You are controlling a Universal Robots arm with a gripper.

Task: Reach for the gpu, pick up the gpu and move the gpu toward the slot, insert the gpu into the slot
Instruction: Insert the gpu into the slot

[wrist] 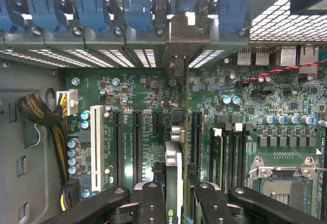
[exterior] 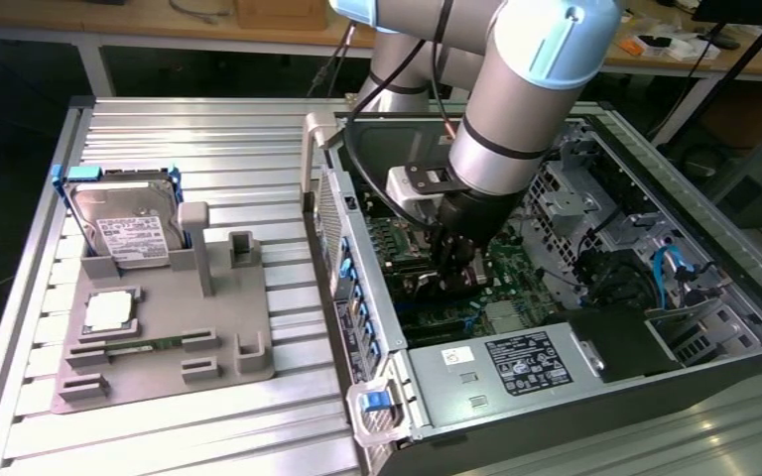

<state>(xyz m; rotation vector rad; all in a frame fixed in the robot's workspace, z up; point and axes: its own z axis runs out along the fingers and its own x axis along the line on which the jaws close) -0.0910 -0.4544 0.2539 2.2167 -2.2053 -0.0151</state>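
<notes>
The gpu stands edge-on, pinched between the gripper fingers, low over the green motherboard and lined up among its long slots. All this sits deep inside the open computer case. On the exterior view's left, a grey fixture tray holds a hard drive upright and a small silver processor chip.

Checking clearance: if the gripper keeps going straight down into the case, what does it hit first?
Likely the motherboard. The gripper holds the gpu edge-on, so the card's lower edge should meet the board first; whether at a slot is unclear.
</notes>
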